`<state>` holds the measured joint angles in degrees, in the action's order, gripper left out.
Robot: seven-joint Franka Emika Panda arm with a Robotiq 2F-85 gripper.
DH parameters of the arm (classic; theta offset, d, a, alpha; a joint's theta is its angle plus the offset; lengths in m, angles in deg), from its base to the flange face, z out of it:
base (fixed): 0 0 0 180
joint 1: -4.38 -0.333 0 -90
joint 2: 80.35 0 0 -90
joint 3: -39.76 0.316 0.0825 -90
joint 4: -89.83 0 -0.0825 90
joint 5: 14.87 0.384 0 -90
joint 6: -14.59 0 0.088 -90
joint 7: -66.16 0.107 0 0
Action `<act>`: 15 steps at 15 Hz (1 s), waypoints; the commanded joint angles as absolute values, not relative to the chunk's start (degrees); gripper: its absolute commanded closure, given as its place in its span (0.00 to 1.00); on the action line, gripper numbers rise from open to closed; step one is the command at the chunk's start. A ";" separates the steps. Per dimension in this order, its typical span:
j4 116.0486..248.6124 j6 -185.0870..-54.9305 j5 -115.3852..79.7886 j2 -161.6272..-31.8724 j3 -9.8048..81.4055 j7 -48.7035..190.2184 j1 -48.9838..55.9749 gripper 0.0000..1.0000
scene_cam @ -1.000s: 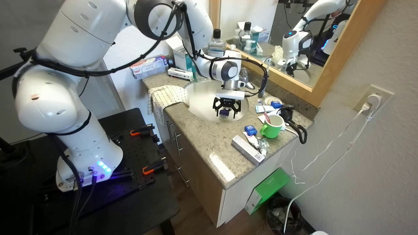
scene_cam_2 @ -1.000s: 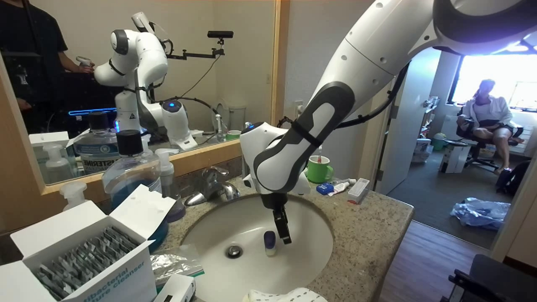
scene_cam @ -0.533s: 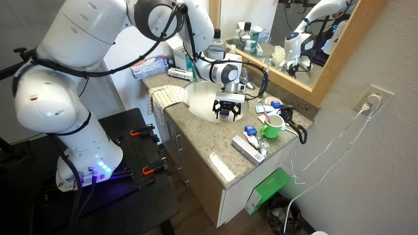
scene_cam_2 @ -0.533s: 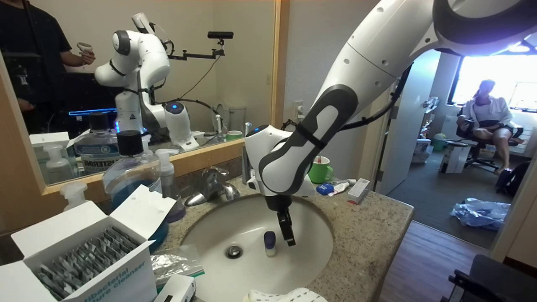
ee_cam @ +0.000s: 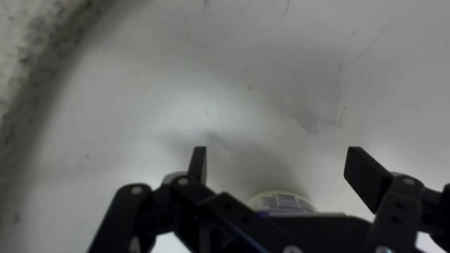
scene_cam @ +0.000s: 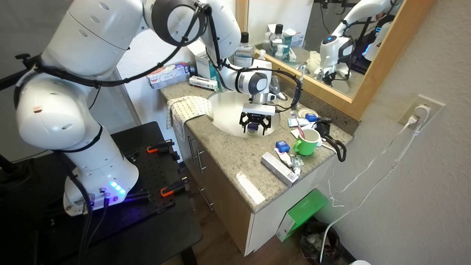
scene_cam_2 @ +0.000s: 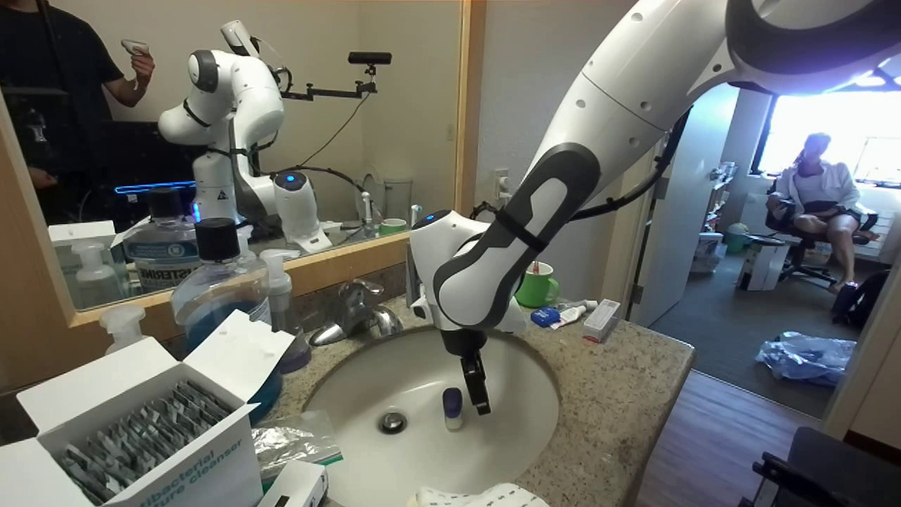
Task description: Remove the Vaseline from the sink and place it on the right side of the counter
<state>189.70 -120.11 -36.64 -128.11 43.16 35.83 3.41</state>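
The white Franka Emika Panda arm stretches over the counter, with the black Robotiq gripper at its end pointing down. Well apart from the gripper, out in front of the counter, the black table bears the arm's base. The counter's beige speckled stone spreads around and below the gripper, and the wood-framed mirror rises behind it. Beneath the gripper is the round white sink. A patterned cloth drapes over the counter's front edge, left of the gripper in an exterior view. The open white cleanser carton and the black-capped Listerine bottle sit well away from the gripper, past one end of the sink; the chrome faucet is nearer, between gripper and mirror. The gripper's jaws stand wide apart. On its other side from the carton are the green mug, a slim white box and a small blue container. The purple-lidded Vaseline jar is in the sink just beside the gripper, a gap showing between them in an exterior view; in the wrist view the gripper covers part of it, and whether it stands or lies is hard to tell. Farther from the gripper than the jar is the round drain.
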 commanded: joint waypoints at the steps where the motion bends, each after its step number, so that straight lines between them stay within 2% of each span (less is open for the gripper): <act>1: 196.06 -125.16 -39.30 -122.44 43.33 35.12 2.79 0.00; 10: 198.86 -128.41 -51.74 -120.59 42.80 21.43 2.52 0.00; 15: 199.03 -135.27 -56.99 -122.21 43.51 10.58 3.95 0.00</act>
